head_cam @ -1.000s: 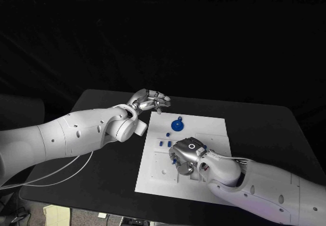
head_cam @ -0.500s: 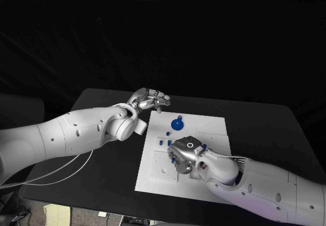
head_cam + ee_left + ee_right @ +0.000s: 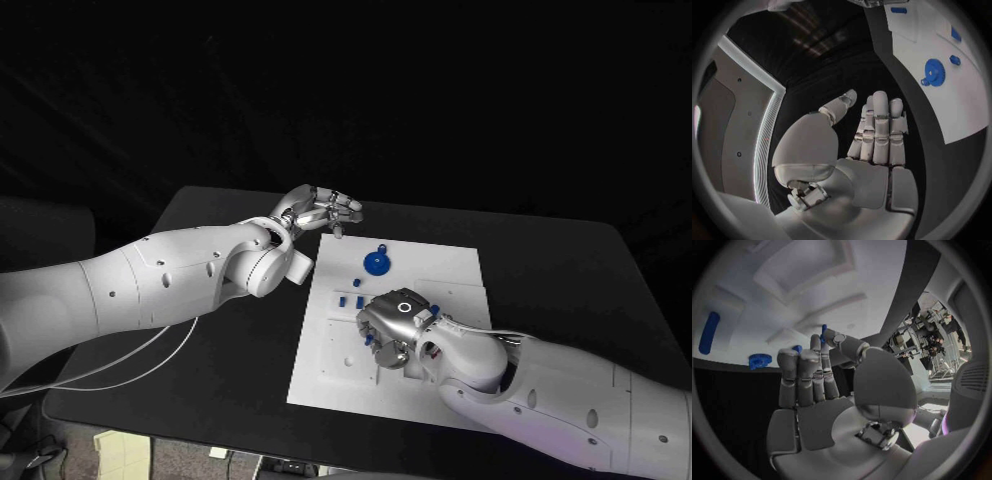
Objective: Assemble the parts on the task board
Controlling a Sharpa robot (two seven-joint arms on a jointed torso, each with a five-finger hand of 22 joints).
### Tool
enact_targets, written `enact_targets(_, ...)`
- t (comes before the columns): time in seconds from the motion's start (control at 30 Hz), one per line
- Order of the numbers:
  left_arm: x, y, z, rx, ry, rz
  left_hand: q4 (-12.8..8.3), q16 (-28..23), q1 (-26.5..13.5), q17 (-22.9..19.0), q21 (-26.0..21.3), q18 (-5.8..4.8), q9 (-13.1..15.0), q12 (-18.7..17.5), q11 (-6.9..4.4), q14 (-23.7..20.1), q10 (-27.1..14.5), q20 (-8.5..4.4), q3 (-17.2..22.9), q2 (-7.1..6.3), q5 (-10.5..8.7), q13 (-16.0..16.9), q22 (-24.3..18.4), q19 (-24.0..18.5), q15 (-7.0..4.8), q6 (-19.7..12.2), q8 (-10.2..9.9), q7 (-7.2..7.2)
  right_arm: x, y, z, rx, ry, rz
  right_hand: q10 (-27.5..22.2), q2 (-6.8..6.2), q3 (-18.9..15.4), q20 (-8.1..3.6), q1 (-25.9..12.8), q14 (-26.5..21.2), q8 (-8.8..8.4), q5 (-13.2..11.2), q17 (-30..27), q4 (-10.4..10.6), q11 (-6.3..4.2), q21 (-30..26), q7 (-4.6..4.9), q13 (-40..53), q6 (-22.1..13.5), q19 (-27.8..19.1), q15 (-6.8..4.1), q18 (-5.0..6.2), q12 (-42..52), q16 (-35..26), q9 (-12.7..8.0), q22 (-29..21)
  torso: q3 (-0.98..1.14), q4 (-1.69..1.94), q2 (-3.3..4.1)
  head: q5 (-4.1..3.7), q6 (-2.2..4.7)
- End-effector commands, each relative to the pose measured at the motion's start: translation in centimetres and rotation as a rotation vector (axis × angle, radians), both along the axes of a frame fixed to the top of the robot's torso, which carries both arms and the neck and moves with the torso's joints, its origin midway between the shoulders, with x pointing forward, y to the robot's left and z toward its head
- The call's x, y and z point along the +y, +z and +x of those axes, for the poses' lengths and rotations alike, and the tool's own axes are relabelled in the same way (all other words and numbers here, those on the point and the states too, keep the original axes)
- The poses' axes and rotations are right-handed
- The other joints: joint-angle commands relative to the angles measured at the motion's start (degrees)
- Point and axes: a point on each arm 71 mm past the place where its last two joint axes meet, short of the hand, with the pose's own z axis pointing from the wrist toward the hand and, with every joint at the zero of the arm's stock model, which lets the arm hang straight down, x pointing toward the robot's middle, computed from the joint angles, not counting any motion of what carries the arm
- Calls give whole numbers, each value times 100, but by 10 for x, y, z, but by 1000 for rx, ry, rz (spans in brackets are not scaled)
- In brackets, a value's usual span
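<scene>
Right hand (image 3: 392, 322) low over the white task board's (image 3: 433, 262) middle, pinching a small blue peg (image 3: 824, 333) (thumb against fingertip), blue gear (image 3: 376, 264) just beyond; left hand (image 3: 320, 211) empty, fingers apart, off the board's far-left corner.

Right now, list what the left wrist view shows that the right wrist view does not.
Left wrist, not right: the left hand, holding nothing, fingers straight, over the black table beside the task board. Right wrist, not left: the right hand over the board, a small blue pin apparently pinched in its fingers; a long blue bar. Both: the white board and a blue toothed gear, possibly the same one.
</scene>
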Motion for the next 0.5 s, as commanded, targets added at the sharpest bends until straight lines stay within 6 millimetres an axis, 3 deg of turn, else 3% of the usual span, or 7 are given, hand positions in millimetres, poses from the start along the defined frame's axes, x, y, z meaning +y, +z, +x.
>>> enact_targets(0.03,-2,2,0,0,-12,-10,20,-38,-58,10,-39,183,-7,-28,1,36,-59,-16,-30,-16,-8,1,7,34,10,-28,-11,-3,-1,-2,0,4,0,-23,239,-3,35,-59,-19,-12,15,-2,-2,3,73,19,7,8,32,-39,-14,402,-31,38,6,7,-1,-1,-1,0,-4)
enact_targets(0.5,-2,2,0,1,-13,-10,23,-43,-58,17,-43,184,-9,-28,3,37,-65,-14,-30,-15,-8,2,10,35,12,-36,-13,0,4,-4,1,10,-3,-51,241,1,39,-60,-23,-13,12,3,-2,-2,74,17,7,10,31,-39,-14,402,-37,38,7,10,0,-1,-1,4,-26)
